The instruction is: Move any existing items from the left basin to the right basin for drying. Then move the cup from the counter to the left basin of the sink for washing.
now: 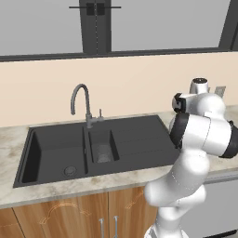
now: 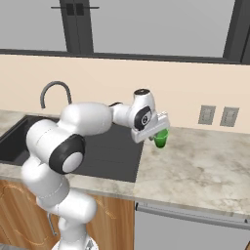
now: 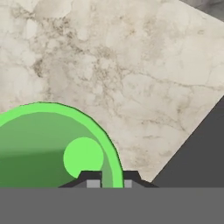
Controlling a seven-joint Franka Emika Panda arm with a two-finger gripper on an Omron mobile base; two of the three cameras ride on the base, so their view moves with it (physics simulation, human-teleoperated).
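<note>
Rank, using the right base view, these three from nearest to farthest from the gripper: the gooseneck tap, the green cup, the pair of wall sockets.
1. Green cup: at the gripper, its rim pinched between the shut fingers.
2. Wall sockets: on the wall to the right.
3. Gooseneck tap: far left, behind the arm.

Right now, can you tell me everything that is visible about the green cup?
The cup is small, bright green and tapered, wider at the rim, with no handle; it looks like smooth plastic. It stands upright and looks empty: the hand view shows its round bottom. It is beside the sink's right end, at the beige counter. The gripper is shut on its rim, one finger inside and one outside.
</note>
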